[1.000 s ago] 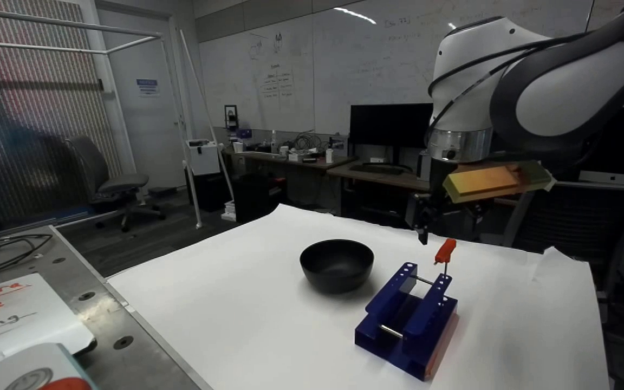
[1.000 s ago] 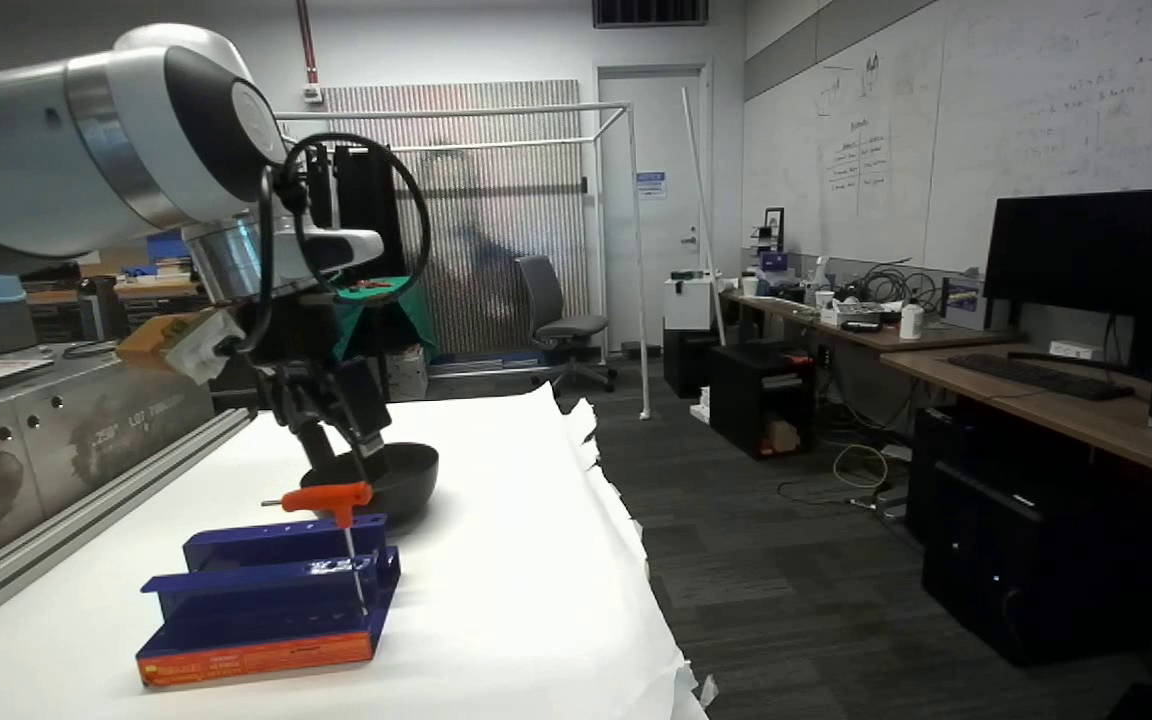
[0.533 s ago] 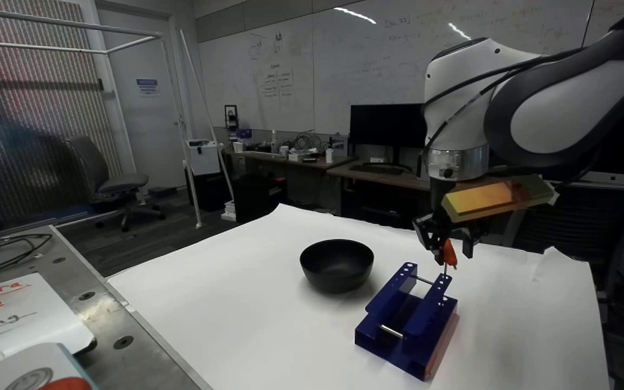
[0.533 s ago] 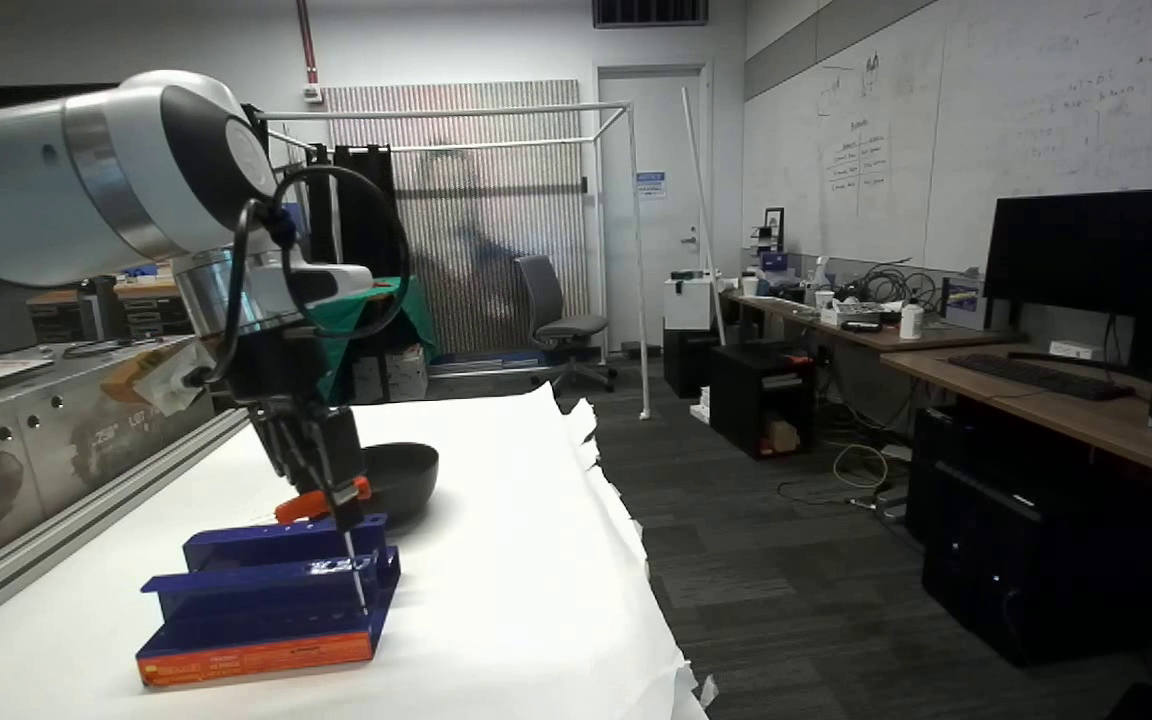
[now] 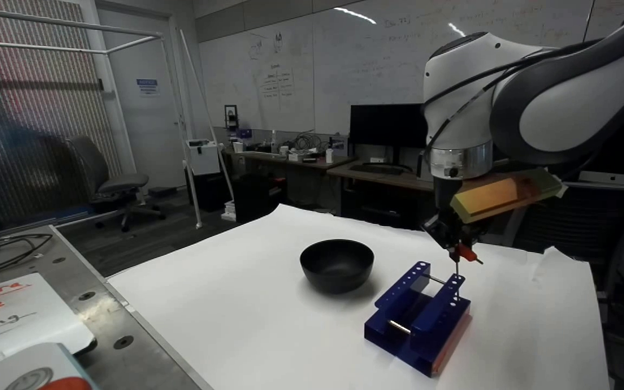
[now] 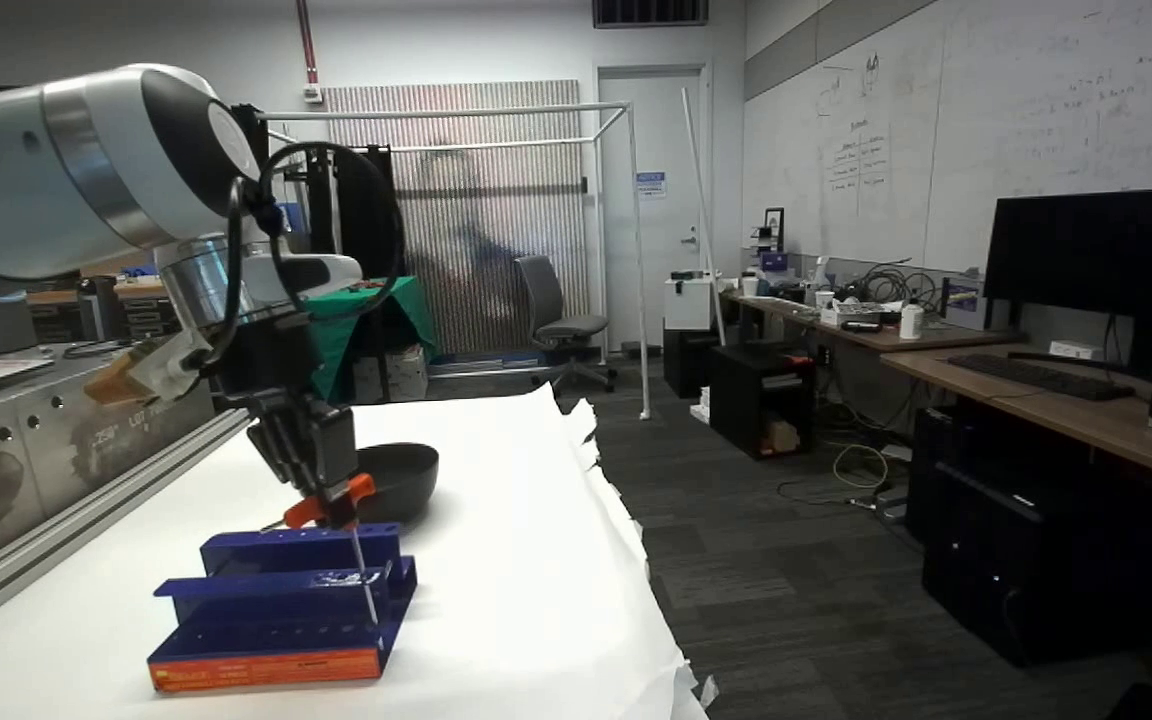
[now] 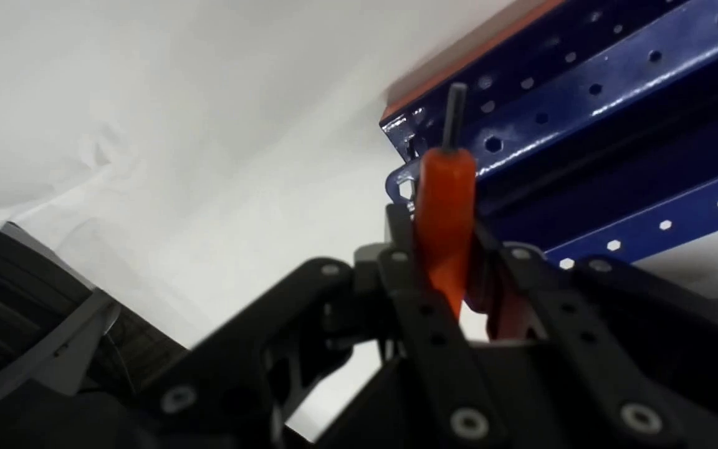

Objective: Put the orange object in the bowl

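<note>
The orange object, a T-shaped handle (image 7: 447,199) with a thin metal shaft, stands upright with its shaft in a hole of the blue rack (image 5: 420,325). My gripper (image 7: 444,234) is shut on that handle, a finger on each side, with a short metal tip poking out beyond them in the wrist view. Both exterior views show the orange handle (image 6: 304,512) pinched at the fingertips, just above the rack's end. The black bowl (image 5: 337,276) rests upright on the white table covering, a short way from the rack; its inside looks bare in an exterior view.
White paper (image 5: 247,303) covers the table. A metal bench (image 5: 128,325) borders one side, with papers on it. Farther back are a desk with a monitor (image 5: 391,124) and a chair (image 6: 556,300) on the floor. The paper's edge (image 6: 626,540) hangs over the table's side.
The gripper has come down over the orange handle and shut on it. The handle has turned in its hole, and the blue rack has shifted slightly on the table.
</note>
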Robot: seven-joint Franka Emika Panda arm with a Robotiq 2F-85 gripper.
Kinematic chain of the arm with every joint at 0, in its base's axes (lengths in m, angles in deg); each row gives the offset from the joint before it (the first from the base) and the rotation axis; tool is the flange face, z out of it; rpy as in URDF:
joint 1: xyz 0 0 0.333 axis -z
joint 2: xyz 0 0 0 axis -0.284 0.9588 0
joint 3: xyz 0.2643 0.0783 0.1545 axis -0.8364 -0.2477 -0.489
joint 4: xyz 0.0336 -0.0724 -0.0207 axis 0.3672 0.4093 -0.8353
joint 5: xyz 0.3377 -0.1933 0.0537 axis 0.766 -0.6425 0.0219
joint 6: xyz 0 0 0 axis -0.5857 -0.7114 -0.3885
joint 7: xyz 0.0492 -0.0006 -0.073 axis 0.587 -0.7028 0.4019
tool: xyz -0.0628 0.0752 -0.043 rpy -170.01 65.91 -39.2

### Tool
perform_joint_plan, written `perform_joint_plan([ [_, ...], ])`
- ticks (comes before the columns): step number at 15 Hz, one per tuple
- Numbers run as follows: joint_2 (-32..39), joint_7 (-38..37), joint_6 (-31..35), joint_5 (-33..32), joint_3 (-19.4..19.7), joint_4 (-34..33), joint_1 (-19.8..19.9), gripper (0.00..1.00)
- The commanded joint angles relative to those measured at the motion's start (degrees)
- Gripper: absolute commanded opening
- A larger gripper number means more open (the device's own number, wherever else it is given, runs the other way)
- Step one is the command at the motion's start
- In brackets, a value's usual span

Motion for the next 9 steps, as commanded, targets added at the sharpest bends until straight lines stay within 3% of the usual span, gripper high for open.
perform_joint_plan([
  [1, -4.88, 12.11, -7.02, 1.41, 0.91, -0.32, -0.39, 0.14],
  [6, -9.79, 28.77, -10.35, 2.8, 1.14, -3.75, -0.16, 0.14],
  [9, -13.15, 31.96, -2.18, 3.78, 1.63, -2.78, 0.28, 0.14],
])
